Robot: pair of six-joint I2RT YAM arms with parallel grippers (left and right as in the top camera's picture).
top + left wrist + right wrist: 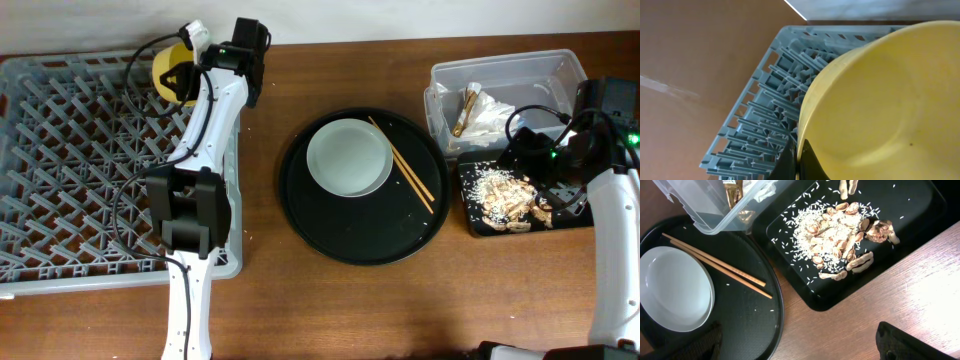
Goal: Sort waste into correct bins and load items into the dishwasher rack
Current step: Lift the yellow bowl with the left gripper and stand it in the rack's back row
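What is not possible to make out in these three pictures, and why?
- yellow bowl: left wrist view, cut off by the edges; whether it touches the rack is unclear.
- left gripper: only dark finger parts beside the bowl's rim; overhead, it shows only small, at the bowl.
- right gripper: right wrist view, only two finger parts at the bottom edge.
- clear tub: contents cut off at the top edge; overhead, too small.

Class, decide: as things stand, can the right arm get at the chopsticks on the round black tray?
Probably yes. The chopsticks lie bare on the tray beside the plate, nothing over them, and the right arm's open fingers hang empty just beside that tray.
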